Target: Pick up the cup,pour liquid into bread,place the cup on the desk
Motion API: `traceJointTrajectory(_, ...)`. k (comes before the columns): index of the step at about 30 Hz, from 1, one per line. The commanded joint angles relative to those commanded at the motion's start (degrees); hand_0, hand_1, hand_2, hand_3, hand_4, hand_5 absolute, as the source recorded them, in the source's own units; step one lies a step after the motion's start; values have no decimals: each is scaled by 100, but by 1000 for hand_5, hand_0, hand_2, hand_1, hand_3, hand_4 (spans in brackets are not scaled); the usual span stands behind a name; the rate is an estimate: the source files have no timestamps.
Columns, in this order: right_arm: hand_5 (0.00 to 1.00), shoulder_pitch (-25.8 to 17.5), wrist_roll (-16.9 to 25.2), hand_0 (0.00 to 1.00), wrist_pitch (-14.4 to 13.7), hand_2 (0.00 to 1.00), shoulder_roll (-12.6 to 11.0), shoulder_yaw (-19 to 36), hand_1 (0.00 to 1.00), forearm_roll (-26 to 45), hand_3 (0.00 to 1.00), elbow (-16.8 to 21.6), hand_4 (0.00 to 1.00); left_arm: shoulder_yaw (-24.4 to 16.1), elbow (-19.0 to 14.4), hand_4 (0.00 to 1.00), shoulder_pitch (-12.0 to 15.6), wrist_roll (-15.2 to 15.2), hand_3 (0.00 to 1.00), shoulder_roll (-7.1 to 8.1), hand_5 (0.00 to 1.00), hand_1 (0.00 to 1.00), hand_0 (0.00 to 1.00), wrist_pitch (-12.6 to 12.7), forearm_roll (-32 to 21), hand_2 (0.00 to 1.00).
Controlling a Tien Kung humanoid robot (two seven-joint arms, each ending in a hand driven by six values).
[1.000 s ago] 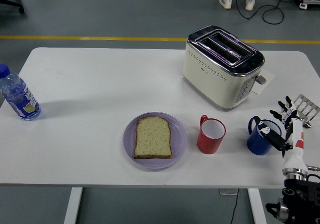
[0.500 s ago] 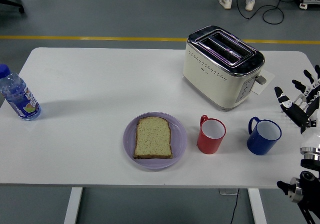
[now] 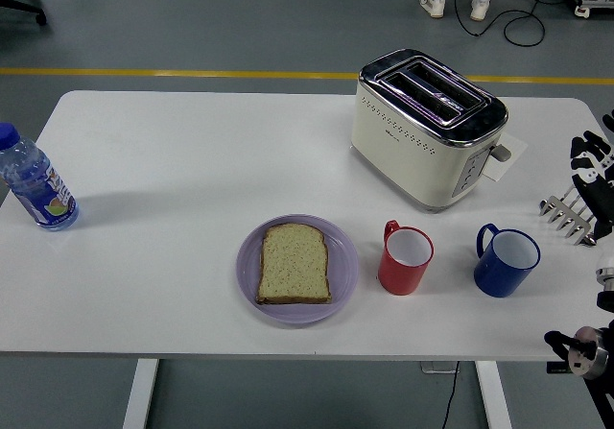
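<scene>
- Since a moment ago the right hand (image 3: 593, 165) has pulled back from the glossy blue mug (image 3: 506, 262) to the picture's right edge; the mug has not shifted.
- From the head view, that black hand sits well apart from the blue mug, partly cut off by the frame; I cannot tell how its fingers stand. Silvery prongs (image 3: 568, 216) show just under it, over the table's right margin.
- Blue mug: upright, handle to the left, near the front right of the white rectangular table (image 3: 173, 160).
- Just beside it on the left stands a red mug with a white inside (image 3: 404, 258), also upright, between the blue mug and the lilac round plate (image 3: 343, 274).
- One slice of brown-crusted bread (image 3: 294, 262) lies flat on that plate.
- Behind the mugs a cream and chrome two-slot toaster (image 3: 428, 126) blocks the far side; small print on its flank is too tiny to read.
- Far left, at the table edge, a clear plastic water bottle with a blue cap (image 3: 33, 181); its label is unreadable.
- Wide bare tabletop lies left and centre.
</scene>
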Motion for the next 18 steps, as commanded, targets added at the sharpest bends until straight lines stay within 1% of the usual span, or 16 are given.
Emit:
traceJointTrajectory(1,168,7,-141,731,-31,764,5,26,657,-21,753,59,743,-1,2,241,-11,0,504,1,855,642,633,2,1,653)
traceJointTrajectory(4,168,-5,-282,731,-45,764,14,56,657,102,753,138,743,25,3,241,-22,2,504,5,855,642,633,3,1,653)
traceJointTrajectory(5,160,-32,-336,717,-28,728,15,89,639,222,707,186,715,24,2,241,-24,0,504,7,855,643,633,6,10,653)
traceJointTrajectory(6,160,-41,-355,717,-22,728,16,100,639,271,707,202,715,23,1,241,-25,-1,504,8,855,643,633,7,13,653)
traceJointTrajectory(9,160,-106,-531,717,-203,728,13,190,639,580,707,329,715,3,-4,241,-13,0,504,10,855,643,633,2,0,653)
traceJointTrajectory(11,160,-119,-618,717,-247,728,23,254,639,596,707,351,715,-8,-4,241,-8,2,504,16,855,643,633,1,-9,653)
traceJointTrajectory(12,151,-134,-661,706,-257,721,30,302,634,584,687,357,702,-4,-3,242,-8,4,505,22,856,642,633,1,-11,653)
traceJointTrajectory(18,141,-224,-837,712,-225,723,14,519,637,542,695,426,697,-34,-6,241,-33,5,504,35,855,642,633,-6,3,653)
